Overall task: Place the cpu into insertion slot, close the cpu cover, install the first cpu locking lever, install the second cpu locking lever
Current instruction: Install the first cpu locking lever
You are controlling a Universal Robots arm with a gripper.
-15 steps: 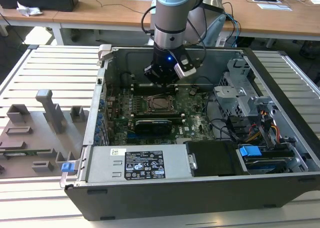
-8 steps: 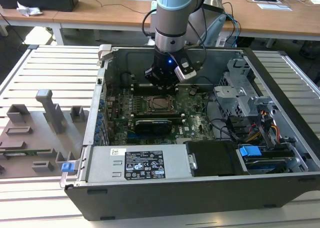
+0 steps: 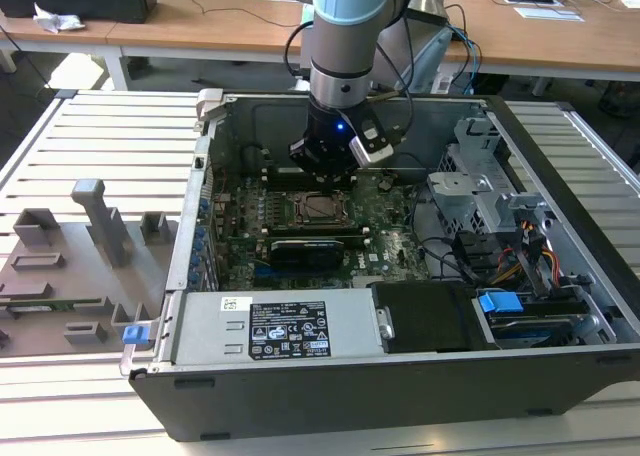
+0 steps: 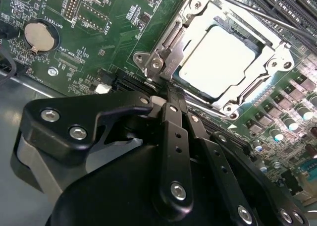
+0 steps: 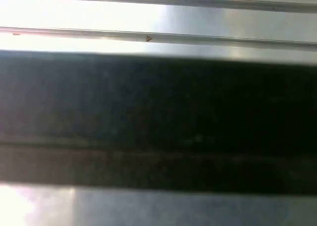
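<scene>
The cpu (image 4: 220,60) lies flat in the insertion slot (image 3: 318,208), its silver-grey top showing through the window of the cpu cover (image 4: 270,50), which lies down over it. In the second wrist view my gripper (image 4: 167,98) is shut with nothing between its black fingers (image 4: 174,137). Its tip sits right at one corner of the socket frame, beside a silver hinge piece (image 4: 154,63). A thin metal lever rod (image 4: 257,13) runs along the far side of the socket. In the exterior view my gripper (image 3: 322,181) hangs just above the socket's back edge.
The open computer case (image 3: 560,376) walls me in. A long black card (image 3: 310,248) lies just in front of the socket. The power supply (image 3: 270,331) and a drive cage (image 3: 480,191) stand nearby. A coin battery (image 4: 39,35) sits on the board. A grey fixture tray (image 3: 70,266) lies outside on the exterior view's left.
</scene>
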